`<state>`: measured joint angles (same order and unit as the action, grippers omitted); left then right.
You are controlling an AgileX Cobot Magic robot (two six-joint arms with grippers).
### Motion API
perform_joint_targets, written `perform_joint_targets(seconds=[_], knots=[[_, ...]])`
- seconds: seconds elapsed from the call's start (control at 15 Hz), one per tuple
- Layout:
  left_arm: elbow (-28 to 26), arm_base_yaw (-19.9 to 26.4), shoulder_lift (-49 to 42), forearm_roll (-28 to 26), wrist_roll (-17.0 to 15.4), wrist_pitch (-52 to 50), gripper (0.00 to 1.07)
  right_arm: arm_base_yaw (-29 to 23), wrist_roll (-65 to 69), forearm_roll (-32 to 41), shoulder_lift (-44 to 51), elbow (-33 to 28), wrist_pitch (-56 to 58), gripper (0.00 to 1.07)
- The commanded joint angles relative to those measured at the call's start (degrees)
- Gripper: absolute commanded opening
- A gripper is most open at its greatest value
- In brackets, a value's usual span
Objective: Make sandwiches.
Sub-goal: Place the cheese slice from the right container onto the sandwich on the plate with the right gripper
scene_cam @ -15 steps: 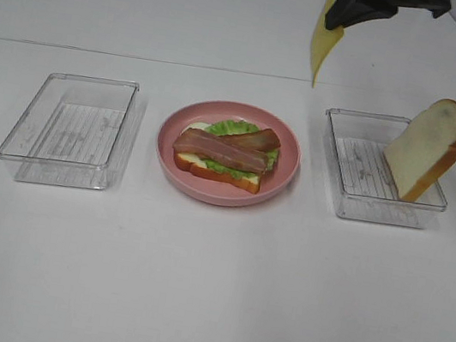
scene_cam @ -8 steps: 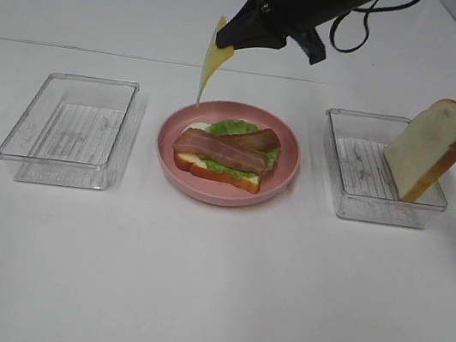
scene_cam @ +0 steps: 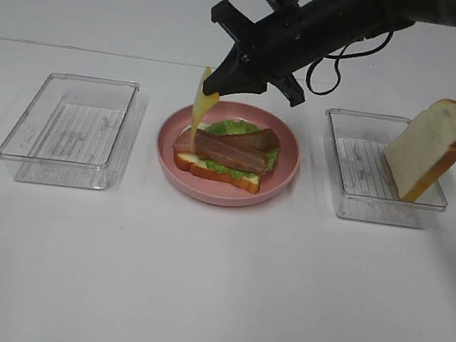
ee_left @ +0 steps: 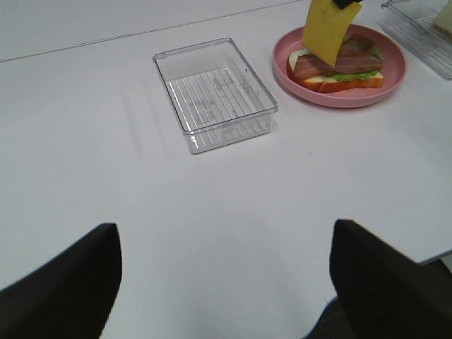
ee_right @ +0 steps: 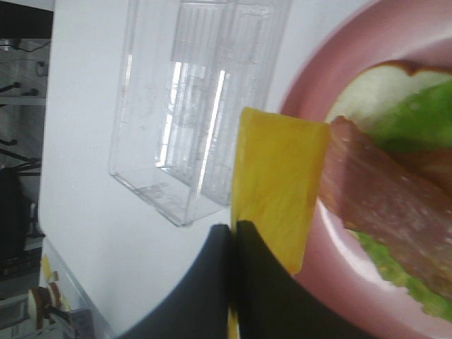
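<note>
An open-faced sandwich [scene_cam: 225, 155] lies on the pink plate [scene_cam: 283, 180]: a bread slice, green lettuce and brown bacon strips on top. My right gripper [scene_cam: 211, 88] reaches across from the back right and is shut on a yellow cheese square [scene_cam: 197, 112]. The cheese hangs on edge over the plate's left side, its lower tip by the bacon. In the right wrist view the fingers [ee_right: 247, 282] pinch the cheese [ee_right: 279, 183] beside the bacon [ee_right: 381, 205]. A second bread slice [scene_cam: 429, 149] leans in the right tray [scene_cam: 353, 204]. My left gripper [ee_left: 222, 233] stands open, far from the plate [ee_left: 332, 95].
An empty clear tray [scene_cam: 70, 129] sits left of the plate, also seen as the tray [ee_left: 215, 92] in the left wrist view. The right arm and its cable hang over the back of the table behind the plate.
The right gripper has carried the cheese from the back right leftward and down, until it hangs over the plate's left side. The left gripper has not moved.
</note>
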<state>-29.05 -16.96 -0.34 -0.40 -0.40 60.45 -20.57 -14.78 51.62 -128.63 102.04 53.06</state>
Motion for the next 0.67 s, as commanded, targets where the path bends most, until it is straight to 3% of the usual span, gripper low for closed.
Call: perform_joint_targets(seconds=[0.07,0.27,0.4,0.53,0.6,0.67], knots=[[0.40,0.06,-0.46,-0.17,0.06,-0.57,0.77,0.06,4.01,-6.65,0.11,0.23,-0.34,0.00],[0.40,0.06,-0.46,-0.17,0.06,-0.57,0.77,0.06,9.34,-14.90,0.11,0.23,-0.40,0.00],[0.40,0.06,-0.46,-0.17,0.06,-0.57,0.77,0.00,9.91,-15.41,0.17,0.23,-0.29,0.02],[0.40,0.06,-0.46,-0.17,0.06,-0.57,0.77,0.00,10.03,-15.41,0.29,0.34,-0.52,0.28],[0.40,0.06,-0.46,-0.17,0.06,-0.57,0.77,0.00,10.94,-15.76,0.52,0.34,-0.57,0.49],[0.40,0.06,-0.46,-0.17,0.06,-0.57,0.77,0.00,11.17,-15.99,0.69,0.34,-0.74,0.55]])
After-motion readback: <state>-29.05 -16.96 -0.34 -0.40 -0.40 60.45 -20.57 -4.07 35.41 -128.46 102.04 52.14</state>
